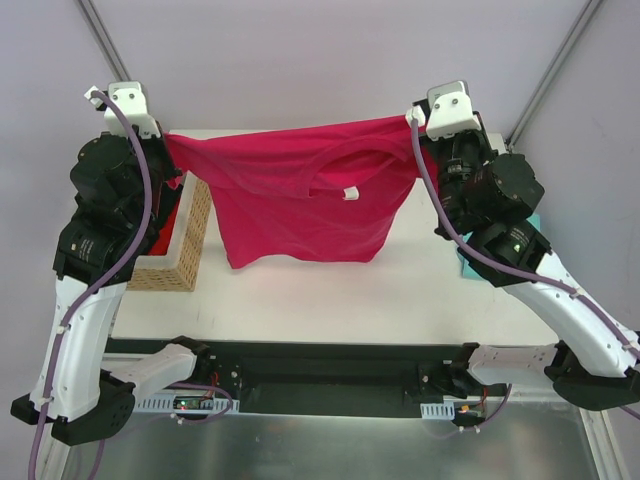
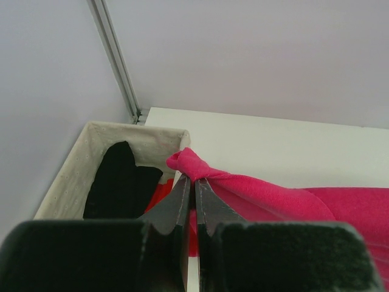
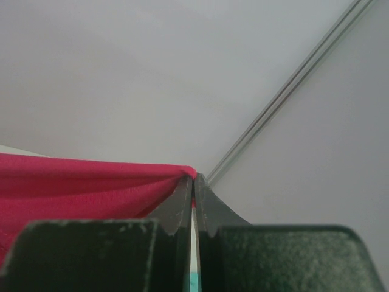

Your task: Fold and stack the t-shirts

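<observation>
The pink t-shirt (image 1: 300, 200) is soft, matt knit cloth that creases into fine folds. Its neck label (image 1: 351, 193) looks like white woven tape. The fingers (image 2: 182, 204) of my left pincer (image 2: 194, 180) and my right pincer (image 3: 193, 177) are dark, matt plastic with a grainy, slightly rough face. The basket (image 1: 192, 245) is pale woven wicker outside, lined with off-white dotted cloth. The black garment (image 2: 118, 182) in it is dull, soft cloth. The table (image 1: 330, 300) is white, smooth and matt.
</observation>
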Robot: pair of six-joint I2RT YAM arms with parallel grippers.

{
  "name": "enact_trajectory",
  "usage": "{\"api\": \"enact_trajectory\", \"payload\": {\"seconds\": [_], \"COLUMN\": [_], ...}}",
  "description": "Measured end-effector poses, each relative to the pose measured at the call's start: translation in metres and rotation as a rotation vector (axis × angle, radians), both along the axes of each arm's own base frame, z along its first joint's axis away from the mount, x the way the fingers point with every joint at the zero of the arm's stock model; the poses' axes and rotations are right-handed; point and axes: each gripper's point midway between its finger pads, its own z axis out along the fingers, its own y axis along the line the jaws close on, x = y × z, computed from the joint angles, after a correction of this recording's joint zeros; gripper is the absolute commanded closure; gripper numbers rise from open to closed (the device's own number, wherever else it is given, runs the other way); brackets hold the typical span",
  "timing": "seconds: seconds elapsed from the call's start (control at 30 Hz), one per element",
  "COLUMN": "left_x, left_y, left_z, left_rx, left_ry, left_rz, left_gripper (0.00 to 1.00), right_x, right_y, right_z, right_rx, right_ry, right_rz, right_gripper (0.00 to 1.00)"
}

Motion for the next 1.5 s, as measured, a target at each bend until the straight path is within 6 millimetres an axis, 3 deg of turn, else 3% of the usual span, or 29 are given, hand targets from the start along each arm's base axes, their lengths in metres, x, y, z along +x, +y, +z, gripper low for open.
{"api": "enact_trajectory", "payload": {"seconds": [0.27, 0.53, 1.13, 1.5], "left_x": [-0.005, -0.02, -0.023, -0.041], "left_y": [0.002, 0.008, 0.008, 0.014], "left_z": [0.003, 0.013, 0.006, 0.006], "left_rx": [-0.003, -0.017, -0.038, -0.045], "left_ry": [-0.013, -0.052, -0.033, -0.04], "left_rz": [0.0, 0.001, 0.0, -0.002], "left_gripper": [1.0, 1.0, 1.0, 1.0], "right_x": [-0.007, -0.009, -0.026, -0.033], "right_y": [0.006, 0.012, 0.001, 0.008], "right_z": [0.006, -0.002, -0.006, -0.003], "right_rx": [0.003, -0.011, -0.006, 0.003], "right_ry": [-0.021, -0.014, -0.014, -0.023], "right_rz": [0.009, 0.004, -0.005, 0.016], "right_gripper": [0.99, 0.99, 0.99, 0.99]}}
